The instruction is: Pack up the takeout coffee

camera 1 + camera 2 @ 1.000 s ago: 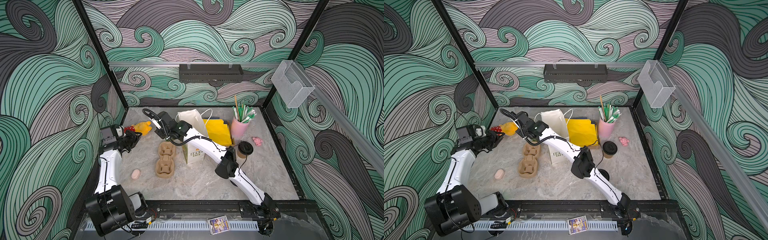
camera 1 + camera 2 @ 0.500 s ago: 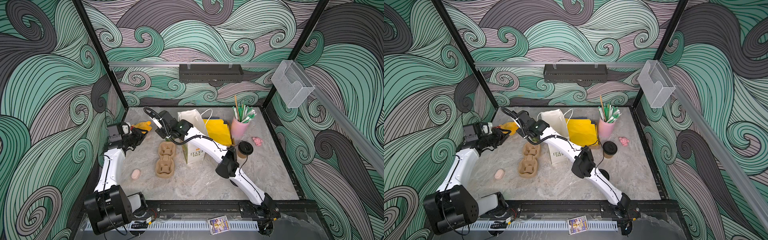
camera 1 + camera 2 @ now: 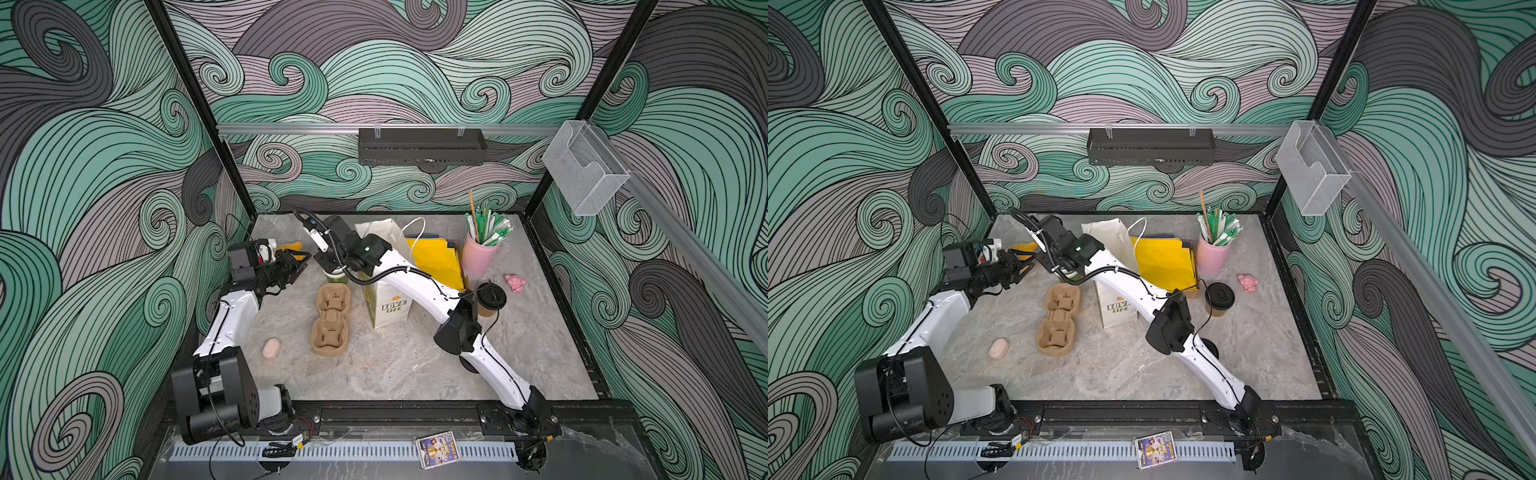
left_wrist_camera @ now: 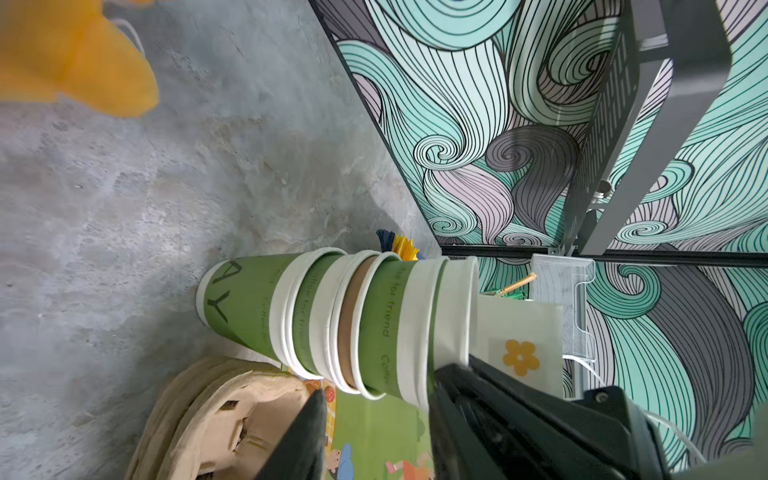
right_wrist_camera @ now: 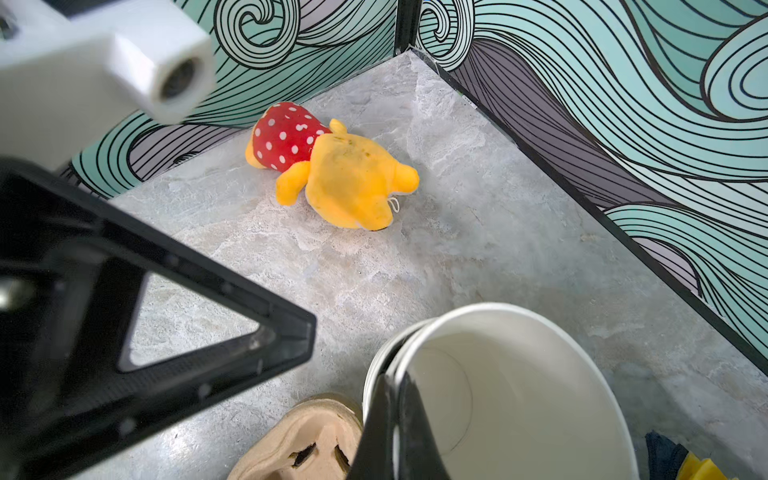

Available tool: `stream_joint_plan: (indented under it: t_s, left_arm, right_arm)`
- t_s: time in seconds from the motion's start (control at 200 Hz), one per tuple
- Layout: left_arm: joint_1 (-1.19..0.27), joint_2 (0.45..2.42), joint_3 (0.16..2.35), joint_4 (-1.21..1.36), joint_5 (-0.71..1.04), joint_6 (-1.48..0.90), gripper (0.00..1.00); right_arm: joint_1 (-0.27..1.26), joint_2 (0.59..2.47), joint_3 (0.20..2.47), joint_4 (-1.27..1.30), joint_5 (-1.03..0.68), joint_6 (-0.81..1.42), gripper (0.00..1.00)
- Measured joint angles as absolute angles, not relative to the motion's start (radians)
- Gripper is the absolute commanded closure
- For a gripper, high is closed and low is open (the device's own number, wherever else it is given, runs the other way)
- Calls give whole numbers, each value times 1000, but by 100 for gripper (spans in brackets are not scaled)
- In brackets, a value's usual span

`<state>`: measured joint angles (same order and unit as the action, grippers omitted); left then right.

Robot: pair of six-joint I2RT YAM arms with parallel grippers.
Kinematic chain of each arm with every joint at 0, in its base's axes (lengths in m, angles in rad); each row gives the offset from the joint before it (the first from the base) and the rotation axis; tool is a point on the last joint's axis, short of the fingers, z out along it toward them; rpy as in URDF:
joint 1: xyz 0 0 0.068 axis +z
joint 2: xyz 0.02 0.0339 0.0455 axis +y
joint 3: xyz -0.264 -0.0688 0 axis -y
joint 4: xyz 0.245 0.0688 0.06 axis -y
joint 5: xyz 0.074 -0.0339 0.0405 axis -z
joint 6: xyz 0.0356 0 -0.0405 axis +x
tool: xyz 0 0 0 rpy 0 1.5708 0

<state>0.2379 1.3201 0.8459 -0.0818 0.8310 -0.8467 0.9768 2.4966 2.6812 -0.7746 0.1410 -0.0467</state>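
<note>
Pinching rim of stacked cups (image 4: 332, 320) with right end effector (image 5: 397, 390), far left; holding left end effector (image 3: 300, 264) half wide beside.

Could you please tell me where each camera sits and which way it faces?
Top views: high at the front, looking down on the table; both arms, left gripper and right gripper, show.
Left wrist: on the left arm, rolled sideways, facing the nested cups; both own fingertips show.
Right wrist: above the stack, looking down past it toward the plush toy; its fingers pinch the top cup's rim.
Shared: both wrist views show the cups and cup carrier.
</note>
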Motion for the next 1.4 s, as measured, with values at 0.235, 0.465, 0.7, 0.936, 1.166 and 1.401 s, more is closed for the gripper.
stream_joint_plan:
  t_s: [0.235, 0.465, 0.7, 0.936, 1.166, 1.401]
  left_arm:
    - [203, 1362, 841, -21, 856, -873, 56]
    - [191, 1398, 841, 33, 866, -900, 58]
    - [186, 1428, 841, 68, 876, -911, 60]
    - [181, 1447, 842, 78, 876, -908, 64]
    - [181, 1454, 847, 68, 864, -902, 62]
    - [181, 1457, 849, 62, 860, -898, 57]
  right_arm:
    - [977, 2497, 2681, -775, 133, -42, 98]
    - [977, 2497, 2681, -775, 131, -41, 98]
    - [977, 2497, 2681, -776, 130, -40, 98]
    - [977, 2495, 2685, -783, 130, -41, 99]
    - [982, 2477, 2700, -783, 136, -49, 100]
    - [997, 2418, 2704, -781, 152, -79, 100]
